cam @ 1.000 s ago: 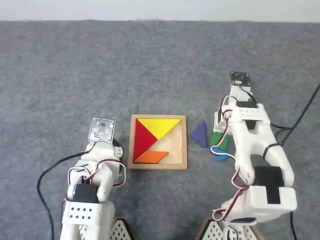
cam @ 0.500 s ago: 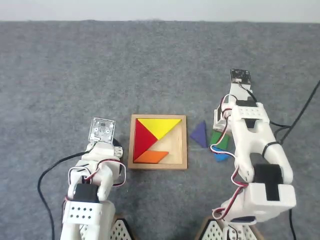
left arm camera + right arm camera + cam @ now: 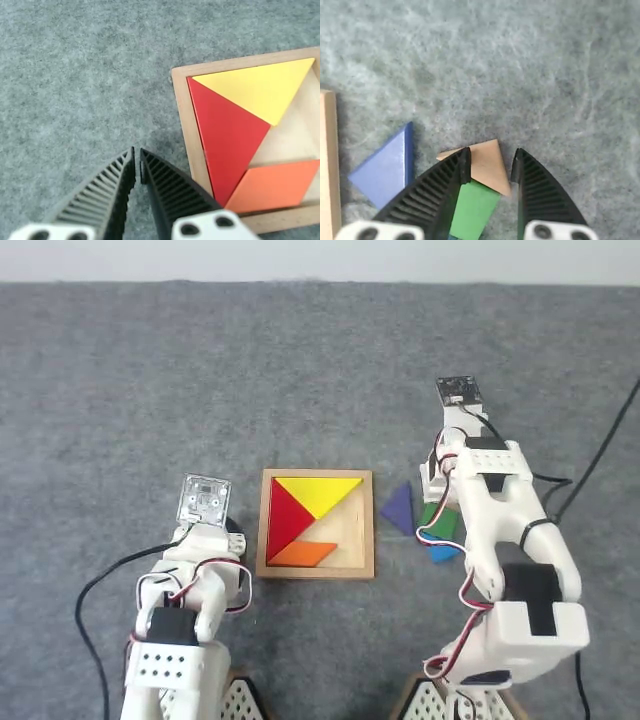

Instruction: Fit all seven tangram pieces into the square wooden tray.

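Note:
The square wooden tray (image 3: 366, 525) sits mid-table holding a yellow triangle (image 3: 318, 493), a red triangle (image 3: 286, 519) and an orange parallelogram (image 3: 302, 554). To its right lie a purple-blue triangle (image 3: 399, 508), a green piece (image 3: 440, 520) and a small blue piece (image 3: 443, 553), partly under the right arm (image 3: 490, 490). In the right wrist view my right gripper (image 3: 492, 151) is open, its fingers either side of a tan triangle (image 3: 487, 165) that rests partly on the green piece (image 3: 472, 207). My left gripper (image 3: 136, 150) is shut on nothing, over the mat just left of the tray (image 3: 181, 107).
Grey felt covers the whole table (image 3: 200, 370), with open room behind and to the left of the tray. The left arm (image 3: 195, 580) stands at the tray's near left. Cables trail off both arms at the front and right edges.
The right arm has shifted a little left and farther back over the loose pieces. The left arm and the tray's pieces have not moved.

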